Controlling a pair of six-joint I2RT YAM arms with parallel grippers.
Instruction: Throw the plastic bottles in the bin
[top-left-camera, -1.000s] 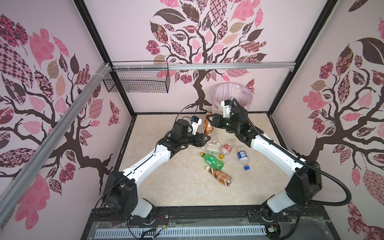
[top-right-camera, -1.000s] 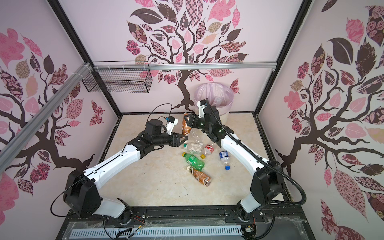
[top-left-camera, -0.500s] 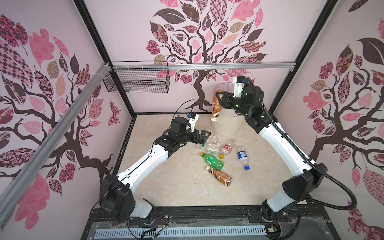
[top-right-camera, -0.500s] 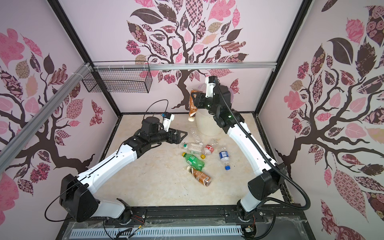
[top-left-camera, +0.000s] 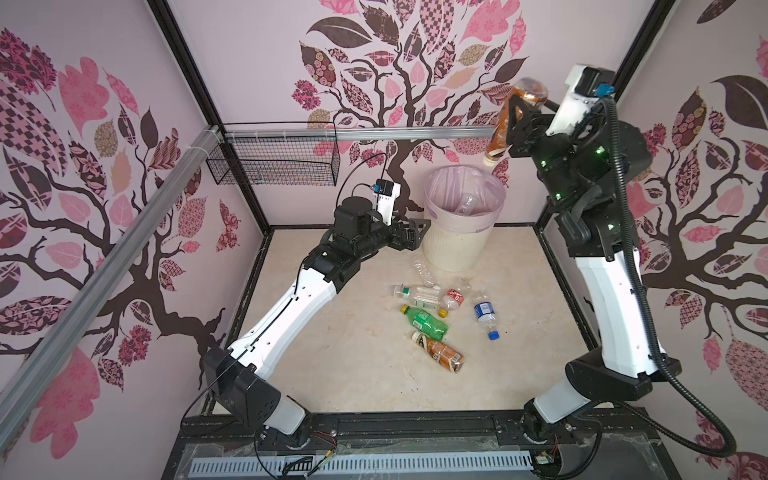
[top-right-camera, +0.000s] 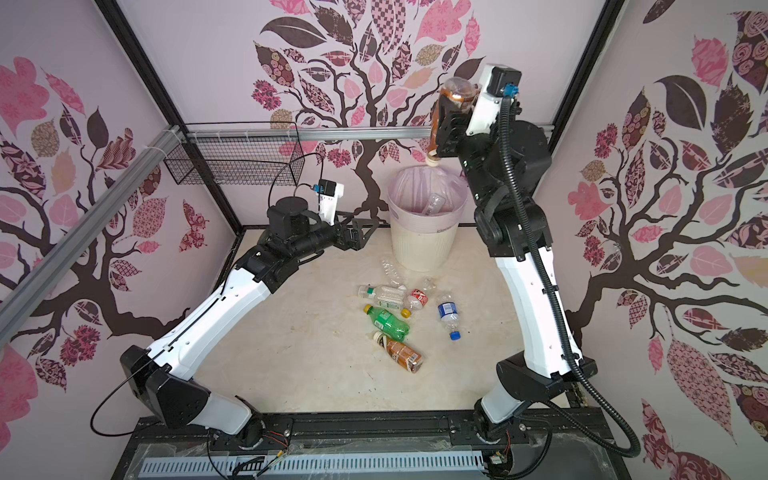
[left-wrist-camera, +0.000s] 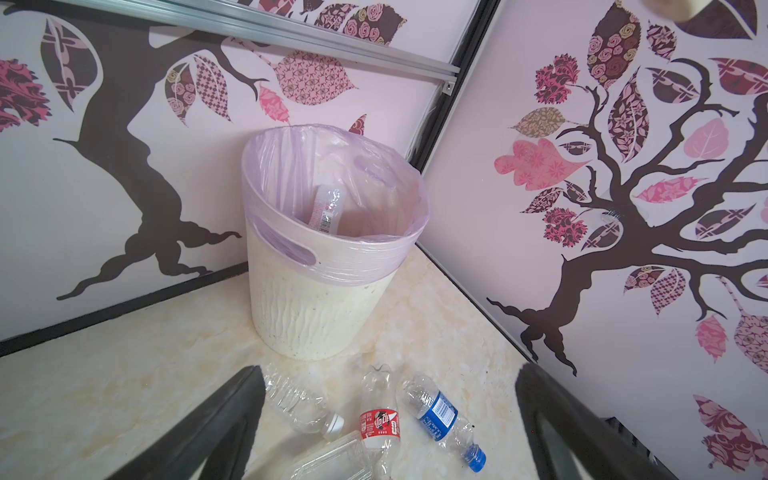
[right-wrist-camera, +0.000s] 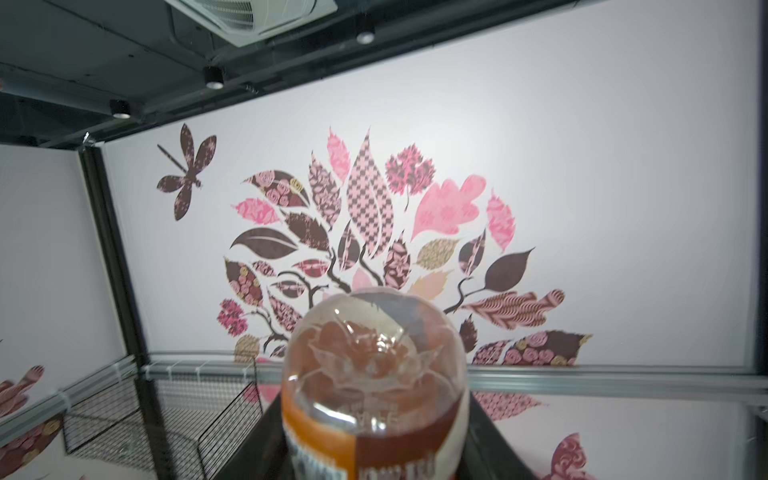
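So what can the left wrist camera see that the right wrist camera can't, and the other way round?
Only the left wrist camera: the bin with a clear bottle inside, loose bottles on the floor, among them a red-labelled bottle and a blue-labelled bottle, and the open left pincer.
Only the right wrist camera: the base of the brown-labelled bottle, close up in the right pincer, the wire basket and the ceiling.
Both: the tree-patterned wall and the metal rail. A cream scrap at the left view's edge may be that bottle's cap.
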